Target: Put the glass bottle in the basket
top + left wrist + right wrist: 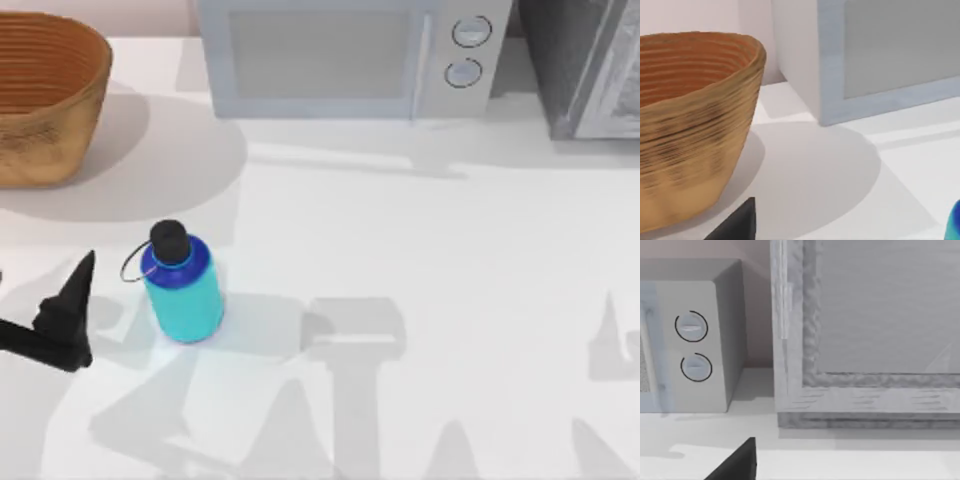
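Left tool (70,300) left edge | white table (450,260) | microwave (340,55) behind

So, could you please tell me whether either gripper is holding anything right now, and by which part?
Nothing is held. The left gripper sits beside the glass bottle, apart from it; the bottle stands free on the table.

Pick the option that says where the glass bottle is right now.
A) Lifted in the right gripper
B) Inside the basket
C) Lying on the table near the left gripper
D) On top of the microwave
C: in the top view the glass bottle lies on the white table, just right of the left gripper and well apart from the basket.
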You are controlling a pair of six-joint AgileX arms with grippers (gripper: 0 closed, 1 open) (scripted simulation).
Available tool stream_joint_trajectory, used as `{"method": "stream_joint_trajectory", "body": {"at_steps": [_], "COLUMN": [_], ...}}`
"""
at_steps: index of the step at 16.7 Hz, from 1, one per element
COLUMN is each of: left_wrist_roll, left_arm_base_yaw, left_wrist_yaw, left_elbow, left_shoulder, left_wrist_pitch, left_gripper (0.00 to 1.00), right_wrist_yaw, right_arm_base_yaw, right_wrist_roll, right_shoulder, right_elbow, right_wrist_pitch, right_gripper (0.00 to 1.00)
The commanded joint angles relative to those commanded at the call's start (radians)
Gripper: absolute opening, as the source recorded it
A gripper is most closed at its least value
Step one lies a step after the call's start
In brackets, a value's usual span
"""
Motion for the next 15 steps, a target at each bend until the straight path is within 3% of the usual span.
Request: {"method": "stream_joint_trajectory", "body": {"at_steps": [15], "left_wrist_roll": [0.097], "left_arm_base_yaw": [0.028], "left_wrist_yaw": [0.324], "left_elbow": [0.040], "left_shoulder": [0.648], "left_wrist_pitch": [0.519], "left_gripper": [1.00], "right_wrist_yaw": [0.000], "right_arm_base_yaw": [0.000], "right_wrist_roll": [0.000], "right_shoulder": [0.000], "right_elbow": [0.000], "right_wrist_pitch": [0.000], "right_gripper": [1.00]}}
